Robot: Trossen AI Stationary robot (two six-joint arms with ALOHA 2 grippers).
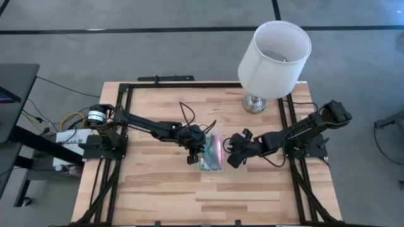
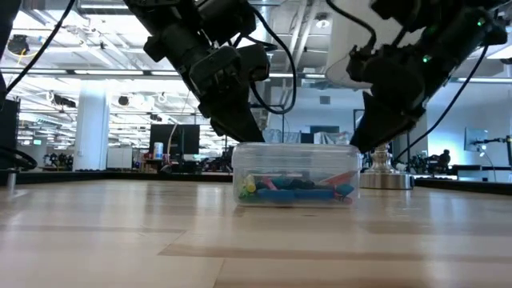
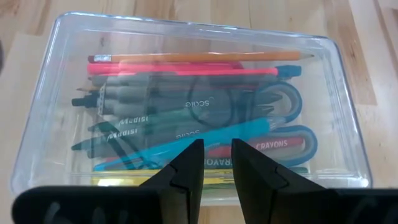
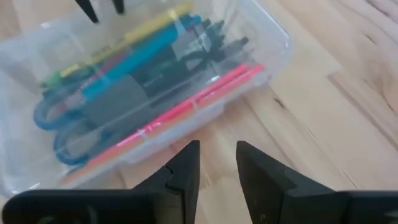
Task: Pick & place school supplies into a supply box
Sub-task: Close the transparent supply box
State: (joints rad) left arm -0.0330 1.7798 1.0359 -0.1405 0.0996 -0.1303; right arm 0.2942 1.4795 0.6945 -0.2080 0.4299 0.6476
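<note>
The clear supply box [image 1: 211,153] rests flat on the middle of the wooden table, lid on. Inside lie the school supplies [image 3: 193,106]: an orange pencil [image 3: 199,57], a pink marker [image 3: 186,70], grey and green pens, a teal pen [image 3: 205,140] and blue-handled scissors [image 3: 287,99]. My left gripper [image 3: 217,162] hovers over the box's left edge, pointing down, narrowly open and empty. My right gripper [image 4: 217,165] hangs just off the box's right side above bare table, narrowly open and empty too. In the low view both grippers reach down to the box's top rim, with no gap showing.
A lamp with a white shade [image 1: 274,53] stands on its metal base [image 1: 254,102] at the table's far right, close behind my right arm. Black frame rails [image 1: 126,120] run along the table's left, right and far edges. Bare wood [image 1: 202,195] lies toward the near edge.
</note>
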